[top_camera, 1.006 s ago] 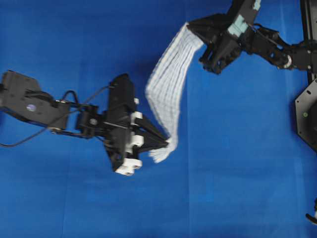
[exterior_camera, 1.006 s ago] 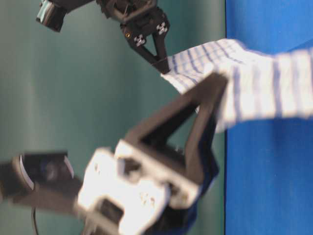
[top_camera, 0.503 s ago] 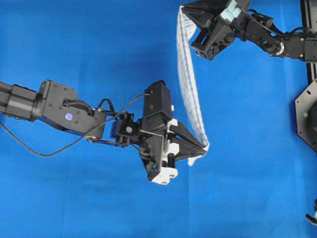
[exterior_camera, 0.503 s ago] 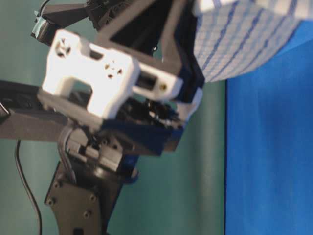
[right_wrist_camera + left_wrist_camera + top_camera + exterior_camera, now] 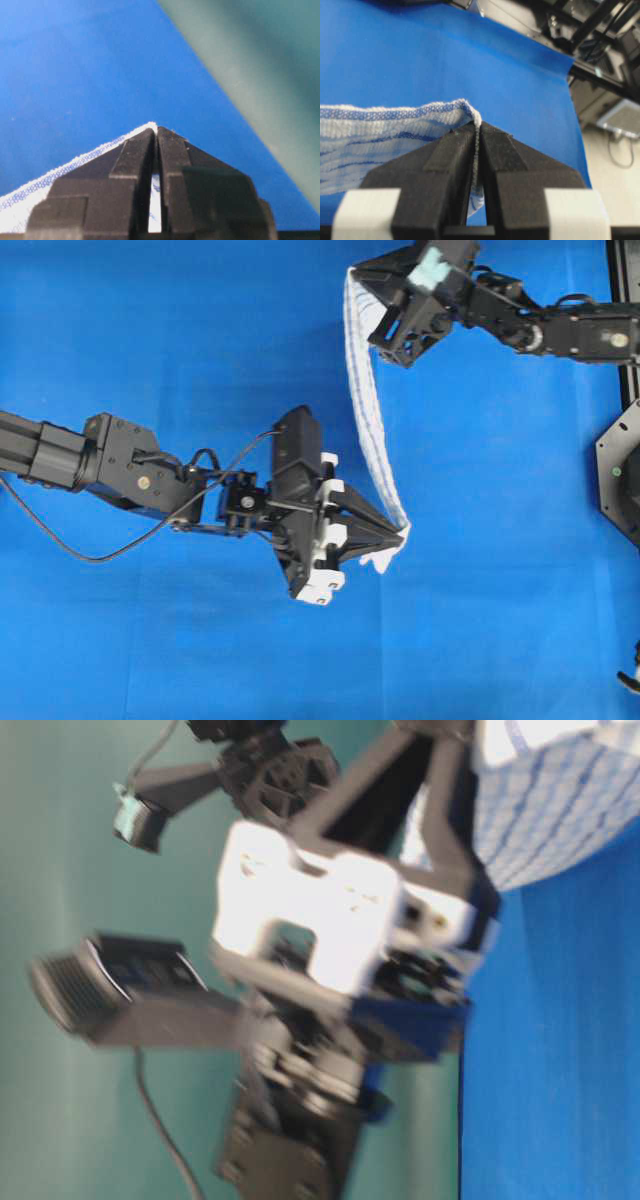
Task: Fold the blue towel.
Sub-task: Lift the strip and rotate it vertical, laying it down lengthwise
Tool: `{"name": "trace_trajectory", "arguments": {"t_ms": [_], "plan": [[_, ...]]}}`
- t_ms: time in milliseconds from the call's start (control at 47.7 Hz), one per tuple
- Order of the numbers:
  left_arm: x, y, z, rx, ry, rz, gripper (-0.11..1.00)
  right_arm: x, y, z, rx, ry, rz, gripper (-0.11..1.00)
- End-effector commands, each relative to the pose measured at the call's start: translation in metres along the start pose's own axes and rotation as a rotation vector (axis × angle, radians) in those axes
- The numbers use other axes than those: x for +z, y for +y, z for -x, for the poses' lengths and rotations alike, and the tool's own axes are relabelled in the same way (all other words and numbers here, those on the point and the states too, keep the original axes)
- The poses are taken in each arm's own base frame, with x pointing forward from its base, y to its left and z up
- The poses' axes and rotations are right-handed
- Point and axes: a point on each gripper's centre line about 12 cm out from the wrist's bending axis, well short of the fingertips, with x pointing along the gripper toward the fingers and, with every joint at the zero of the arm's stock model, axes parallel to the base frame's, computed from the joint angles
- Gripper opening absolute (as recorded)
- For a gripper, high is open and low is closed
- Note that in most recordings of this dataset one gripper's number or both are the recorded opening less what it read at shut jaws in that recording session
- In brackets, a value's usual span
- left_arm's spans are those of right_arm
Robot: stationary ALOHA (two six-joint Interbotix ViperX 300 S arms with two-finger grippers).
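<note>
The blue towel (image 5: 372, 410), white with thin blue stripes, hangs in the air as a narrow stretched band between my two grippers. My left gripper (image 5: 400, 532) is shut on its lower corner, seen pinched between the jaws in the left wrist view (image 5: 476, 131). My right gripper (image 5: 352, 276) is shut on its upper corner at the top of the overhead view; the right wrist view (image 5: 155, 127) shows the hem (image 5: 75, 162) at the jaw tips. The towel (image 5: 560, 810) also shows at the top right of the table-level view, behind my left gripper's body.
The solid-blue table covering (image 5: 160, 330) lies under everything. Black robot base hardware (image 5: 620, 470) stands at the right edge. The covering's edge and dark equipment (image 5: 600, 45) show beyond it in the left wrist view.
In the overhead view, my left gripper has shifted right and my right gripper slightly left while holding the towel. Over the last second the towel went from a slack wide drape to a taut narrow band.
</note>
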Motion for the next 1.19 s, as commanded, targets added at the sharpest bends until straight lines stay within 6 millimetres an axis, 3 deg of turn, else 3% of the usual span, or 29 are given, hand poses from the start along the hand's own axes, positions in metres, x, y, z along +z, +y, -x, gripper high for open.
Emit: {"name": "trace_trajectory", "arguments": {"t_ms": [0,273,482,713,985,1069,1174], "plan": [[0.004,-0.008,0.007,-0.034,-0.068,0.012,0.03,0.011,0.002,-0.009,0.009,-0.012,-0.005,-0.04],[-0.019,0.003,0.027,0.041,-0.046,0.102,0.03,0.012,0.014,-0.047,0.051,0.048,0.002,-0.04],[-0.038,0.014,0.053,0.111,-0.026,0.159,0.03,0.008,0.022,-0.073,0.067,0.075,0.008,-0.04],[-0.052,0.024,0.077,0.157,0.01,0.175,0.03,0.007,0.028,-0.087,0.083,0.091,0.007,-0.04],[-0.063,0.023,0.076,0.18,0.097,0.19,0.03,0.005,0.035,-0.095,0.123,0.123,0.02,0.04],[-0.065,0.024,0.075,0.199,0.119,0.212,0.15,0.004,0.036,-0.097,0.125,0.126,0.021,0.13],[-0.068,0.027,0.077,0.224,0.138,0.237,0.45,0.004,0.037,-0.096,0.125,0.124,0.019,0.38]]}}
